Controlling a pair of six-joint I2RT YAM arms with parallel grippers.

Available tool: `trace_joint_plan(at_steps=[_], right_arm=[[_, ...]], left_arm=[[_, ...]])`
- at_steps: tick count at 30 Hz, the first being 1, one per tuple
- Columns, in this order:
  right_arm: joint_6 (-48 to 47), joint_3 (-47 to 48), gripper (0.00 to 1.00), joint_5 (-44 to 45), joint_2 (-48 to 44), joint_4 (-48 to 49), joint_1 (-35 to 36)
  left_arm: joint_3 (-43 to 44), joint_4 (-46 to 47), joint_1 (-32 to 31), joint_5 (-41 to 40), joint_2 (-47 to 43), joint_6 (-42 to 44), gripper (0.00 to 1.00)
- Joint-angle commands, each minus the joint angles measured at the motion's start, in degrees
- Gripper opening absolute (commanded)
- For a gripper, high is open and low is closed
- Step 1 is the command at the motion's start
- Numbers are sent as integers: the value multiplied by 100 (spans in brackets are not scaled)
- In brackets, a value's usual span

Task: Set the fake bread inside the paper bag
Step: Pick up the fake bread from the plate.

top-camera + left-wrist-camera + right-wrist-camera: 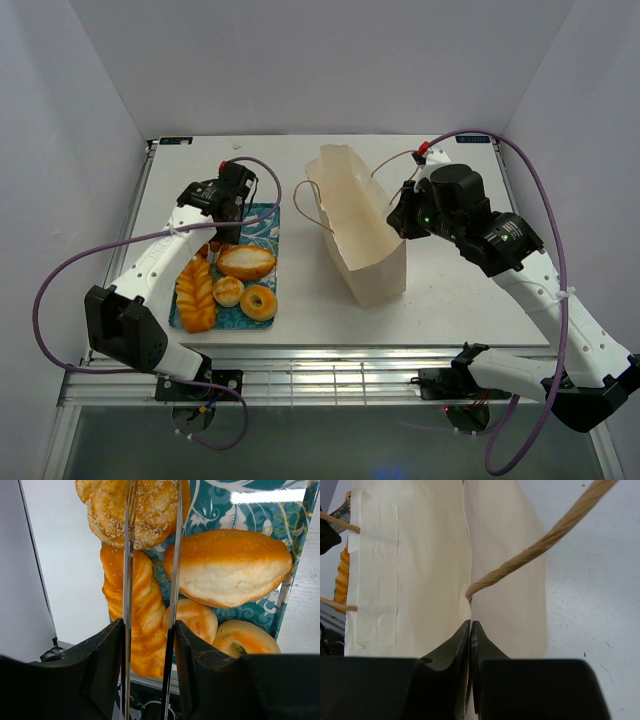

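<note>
Right wrist view: right gripper (pixel 470 628) is pinching the bag (pixel 415 555) wall, fully closed. Left gripper (pixel 154 490) is hovering half-open over bread (pixel 102 515).

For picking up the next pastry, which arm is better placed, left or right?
Left. The left gripper hangs open directly over the sesame pastry on the tray. The right gripper is shut on the paper bag wall, seemingly steadying it, away from the tray.

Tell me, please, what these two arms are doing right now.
The right gripper is shut on the paper bag's rim, holding it upright. The left gripper hangs open over a sesame pastry at the tray's far end. The other fake bread lies on the tray; none shows in the bag.
</note>
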Motion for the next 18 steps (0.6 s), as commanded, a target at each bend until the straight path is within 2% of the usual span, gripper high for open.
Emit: trace_joint_plan(at_steps=[1, 9, 18], right_arm=[[36, -12, 8, -64, -141, 374, -28], [45, -83, 8, -82, -159, 400, -28], [45, -65, 8, -38, -212, 374, -28]], left_arm=[[-28, -15, -99, -404, -85, -93, 53], [-55, -42, -441, -510, 47, -233, 53], [-89, -103, -468, -703, 56, -304, 53]])
